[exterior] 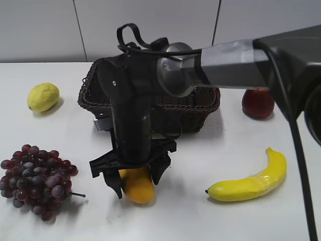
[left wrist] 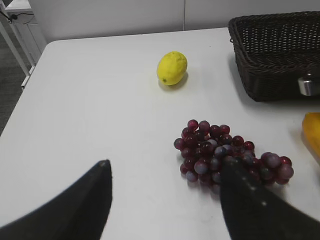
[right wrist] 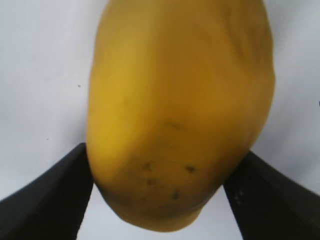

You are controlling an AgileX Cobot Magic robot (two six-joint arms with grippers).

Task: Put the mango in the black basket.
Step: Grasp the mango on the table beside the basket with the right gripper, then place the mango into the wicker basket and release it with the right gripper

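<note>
My right gripper (exterior: 135, 182) at lower centre of the frame, fingers pressed on both sides of the mango (exterior: 137, 185) on the table, black basket (exterior: 200, 108) behind it, my left gripper (left wrist: 165, 200) spread wide, holding nothing, above the grapes (left wrist: 225, 155).

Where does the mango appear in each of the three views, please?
Exterior view: the mango lies low and centre, between the right gripper's fingers.
Left wrist view: only its orange edge shows at the right border, below the basket.
Right wrist view: it fills the picture, fingers at both sides.
Shared landmark: the basket in the exterior and left wrist views; the right wrist view shows no other thing.
</note>
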